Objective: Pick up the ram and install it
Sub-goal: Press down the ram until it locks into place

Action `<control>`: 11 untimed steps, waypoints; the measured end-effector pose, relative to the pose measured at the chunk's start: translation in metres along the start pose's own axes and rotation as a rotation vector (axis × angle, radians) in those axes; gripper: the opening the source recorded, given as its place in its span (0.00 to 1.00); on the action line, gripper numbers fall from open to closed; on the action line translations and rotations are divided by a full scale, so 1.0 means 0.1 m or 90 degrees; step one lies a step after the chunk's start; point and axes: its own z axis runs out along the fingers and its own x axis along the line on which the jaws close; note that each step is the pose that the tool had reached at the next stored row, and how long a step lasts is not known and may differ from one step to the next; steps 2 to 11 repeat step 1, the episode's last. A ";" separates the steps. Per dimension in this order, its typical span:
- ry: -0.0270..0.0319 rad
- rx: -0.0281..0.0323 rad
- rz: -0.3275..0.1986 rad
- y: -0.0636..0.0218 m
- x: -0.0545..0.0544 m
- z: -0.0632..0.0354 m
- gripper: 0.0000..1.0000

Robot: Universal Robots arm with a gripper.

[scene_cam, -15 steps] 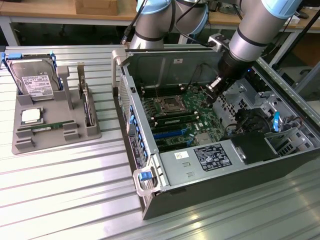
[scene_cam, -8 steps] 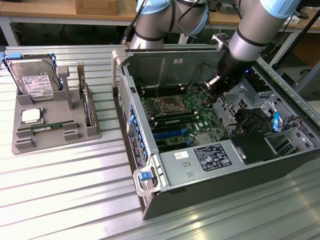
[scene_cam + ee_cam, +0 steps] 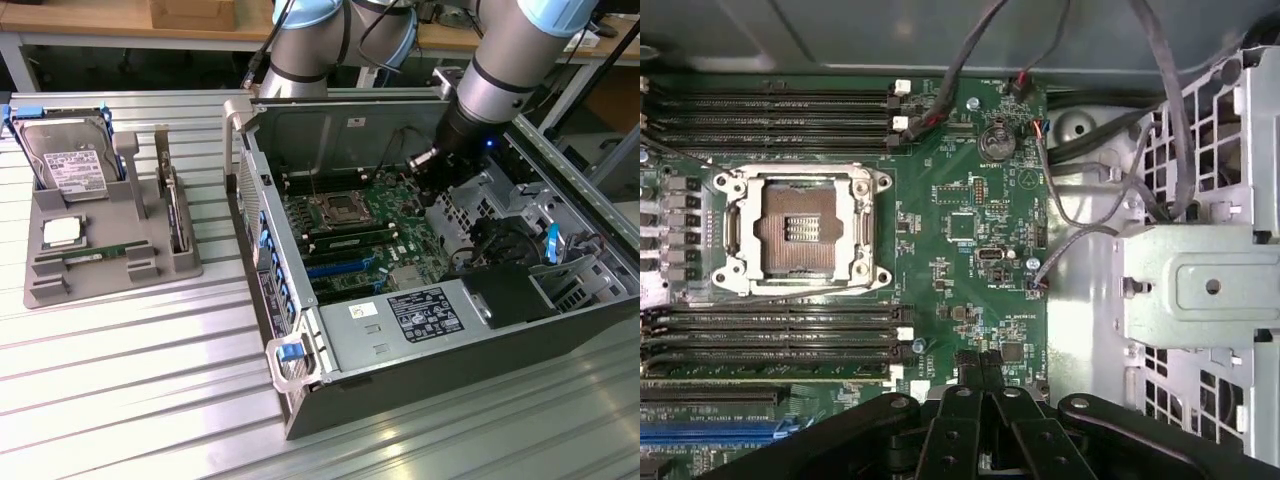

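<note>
Over the open computer case, the hand hung above the motherboard, its two fingers pressed together and gripping nothing. It sat just beyond the end of the memory slots that run beside the empty processor socket, with a second bank of slots on the socket's far side. One green module already lay seated in the near bank.

Well apart from the case, toward the exterior view's left, a grey tray rested on the ribbed metal surface. The ram lay flat in a groove of that tray, just in front of the square silver processor chip, while the hard drive stood propped at the tray's back.
</note>
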 end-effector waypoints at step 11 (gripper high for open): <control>-0.0005 0.0002 0.006 0.000 0.00 0.000 0.10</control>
